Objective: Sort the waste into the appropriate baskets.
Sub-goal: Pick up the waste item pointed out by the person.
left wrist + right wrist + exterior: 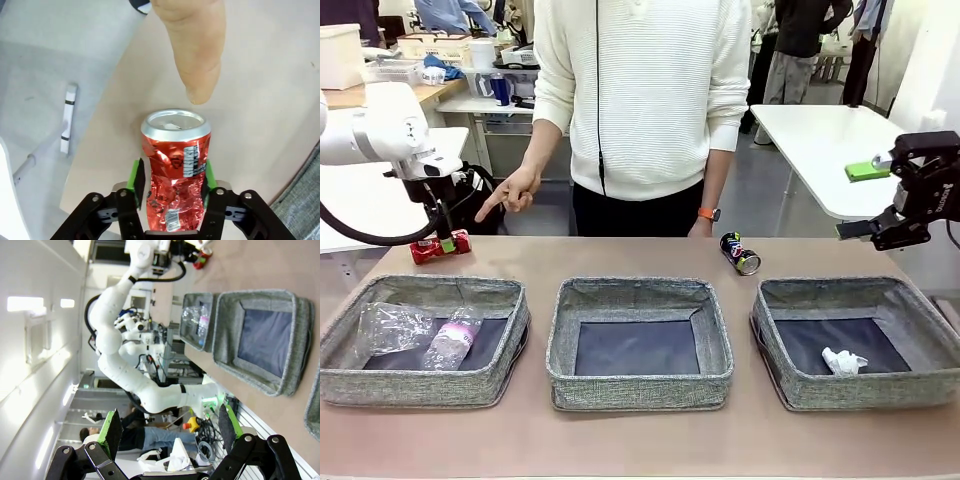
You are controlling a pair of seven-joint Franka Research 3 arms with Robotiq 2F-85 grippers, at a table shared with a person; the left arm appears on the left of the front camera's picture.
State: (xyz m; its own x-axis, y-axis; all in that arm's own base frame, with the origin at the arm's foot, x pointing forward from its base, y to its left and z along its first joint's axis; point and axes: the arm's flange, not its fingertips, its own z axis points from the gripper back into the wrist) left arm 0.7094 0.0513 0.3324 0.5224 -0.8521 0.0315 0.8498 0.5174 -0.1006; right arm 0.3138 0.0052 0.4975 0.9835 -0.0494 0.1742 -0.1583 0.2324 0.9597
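Pinching red can [175,150], left hand [172,178], wrist view showing crumpled sides

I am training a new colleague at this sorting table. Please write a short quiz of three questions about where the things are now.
1. True or false: the white paper wad lies in the right basket.
2. What is between the pads of the left gripper? A) the white paper wad B) the red can C) a glass jar
3. Which two things lie in the left basket?

Key
1. True.
2. B. The can lies on the table at the far left, and the person's finger points at it.
3. The clear plastic cup and the bottle with pink label.
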